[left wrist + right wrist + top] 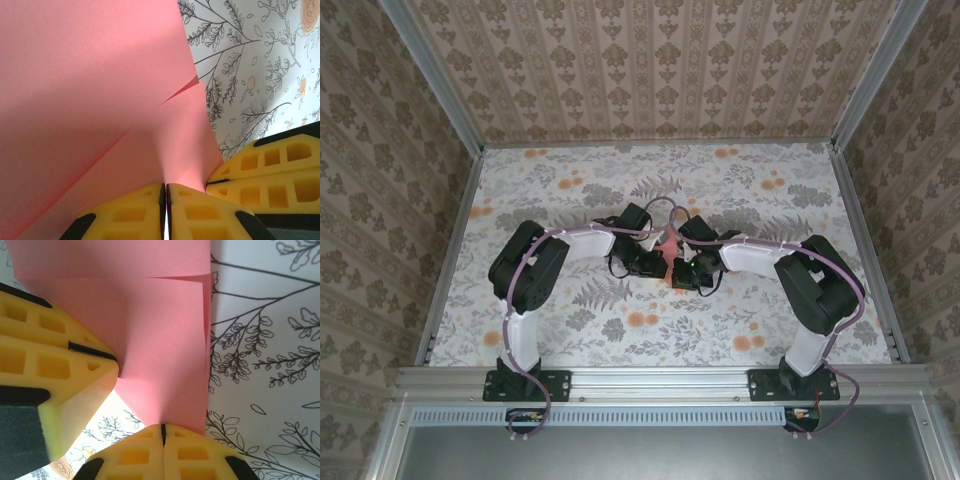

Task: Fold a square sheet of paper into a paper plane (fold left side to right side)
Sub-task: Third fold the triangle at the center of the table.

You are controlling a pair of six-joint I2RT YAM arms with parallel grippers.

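Pinching partly folded pink paper sheet (90,90) mid-worktop (770,200) with left gripper (165,191) and right gripper (162,430). Clamping both sets of jaws on its edges, just beside each other.

Salmon-pink sheet of paper (100,100), unmarked, partly folded, layers overlapping.

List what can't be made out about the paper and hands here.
- Top view: pink paper lies mostly under the arms; its folds are too small to read.
- Left wrist view: the paper's outline is cut off by the top and left edges.
- Right wrist view: the left hand covers the paper's left part.
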